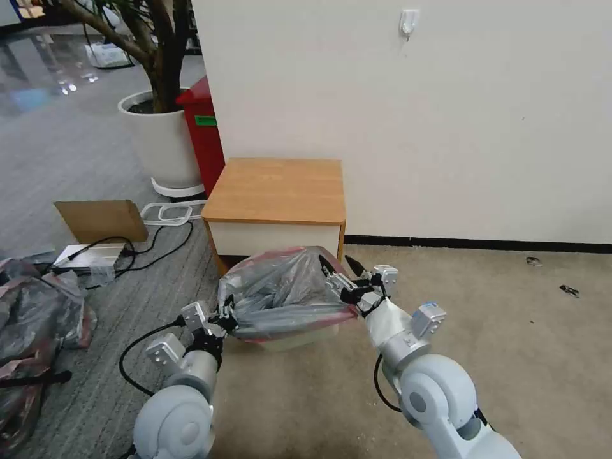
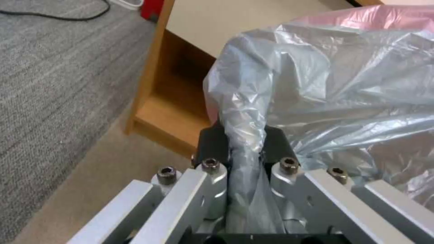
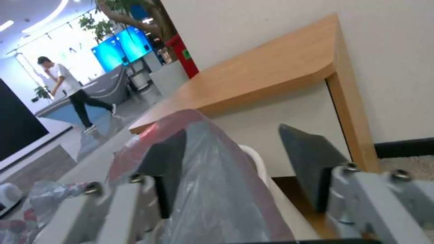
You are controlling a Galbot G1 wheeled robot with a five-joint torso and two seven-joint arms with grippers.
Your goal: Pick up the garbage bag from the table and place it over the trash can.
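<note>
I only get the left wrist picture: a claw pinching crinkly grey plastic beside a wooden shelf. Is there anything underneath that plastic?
Observer: Yes. The garbage bag is draped over the trash can; its cream wall peeks out below.
Operator: Where does that bin stand?
Observer: On the beige floor, right in front of the table.
Operator: And the other claw?
Observer: The right gripper is at the bag's opposite side, fingers apart. Plastic lies over one finger, the other is bare.
</note>
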